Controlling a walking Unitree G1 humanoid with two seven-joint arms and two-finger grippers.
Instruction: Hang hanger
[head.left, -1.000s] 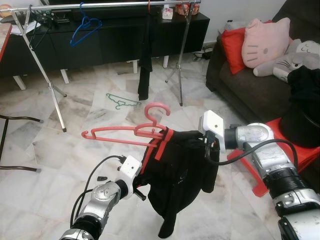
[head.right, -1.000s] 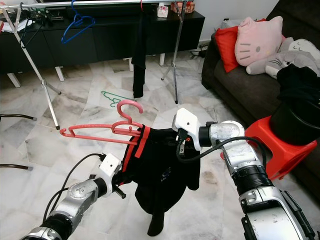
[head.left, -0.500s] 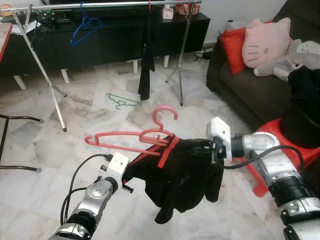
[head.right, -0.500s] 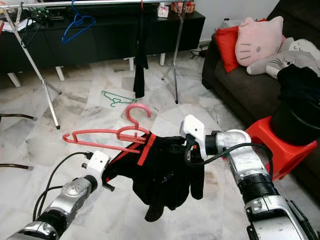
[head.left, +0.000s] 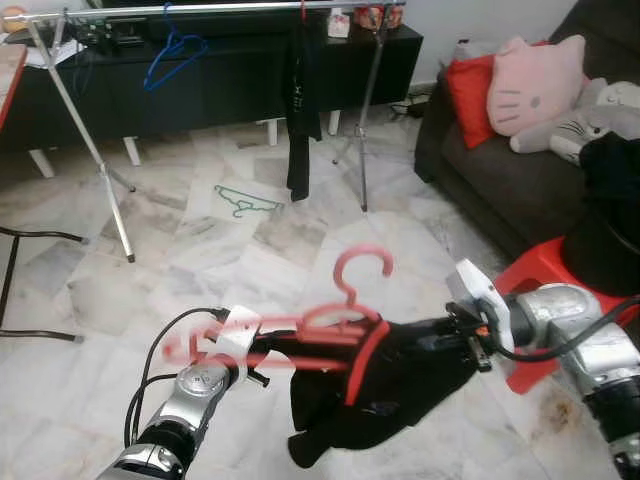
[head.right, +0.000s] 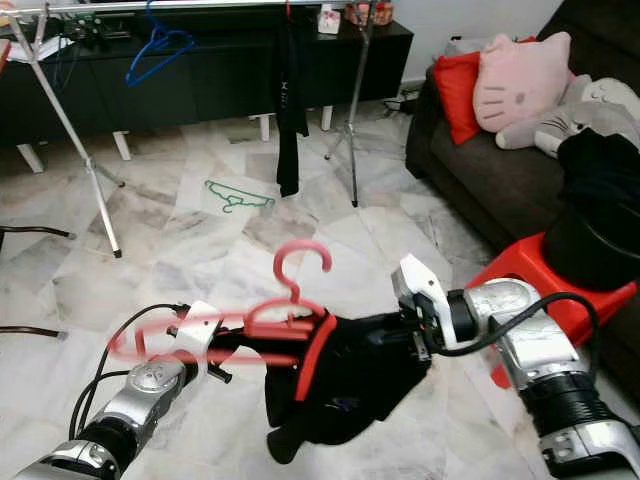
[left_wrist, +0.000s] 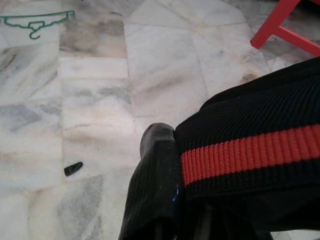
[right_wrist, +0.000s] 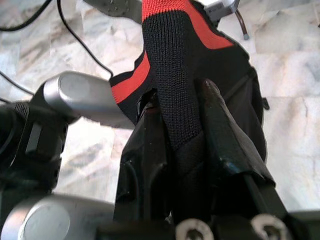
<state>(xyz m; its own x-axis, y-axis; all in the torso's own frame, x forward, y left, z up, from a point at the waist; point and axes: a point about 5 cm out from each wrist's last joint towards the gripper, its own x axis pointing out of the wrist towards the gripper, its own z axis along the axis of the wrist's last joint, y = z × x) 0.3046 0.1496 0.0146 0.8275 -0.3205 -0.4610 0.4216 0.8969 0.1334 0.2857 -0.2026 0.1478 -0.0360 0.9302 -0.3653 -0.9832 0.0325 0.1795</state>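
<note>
Both grippers have moved roughly level: left gripper (head.left: 262, 352) and right gripper (head.left: 462, 340) each clamp the black garment (head.left: 385, 385), its red hanger (head.left: 300, 330) blurred. Beyond, on marble floor (head.left: 200, 250), stand a clothes rack (head.left: 100, 150) and, right, a sofa (head.left: 500, 180).

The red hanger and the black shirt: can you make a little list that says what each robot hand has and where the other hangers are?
left hand: shut on the black shirt
right hand: shut on the shirt's other side
red hanger: blurred, on the shirt, hook up
clothes rail: far ahead, holds a blue hanger and a dark garment
green hanger: lying on the floor
</note>
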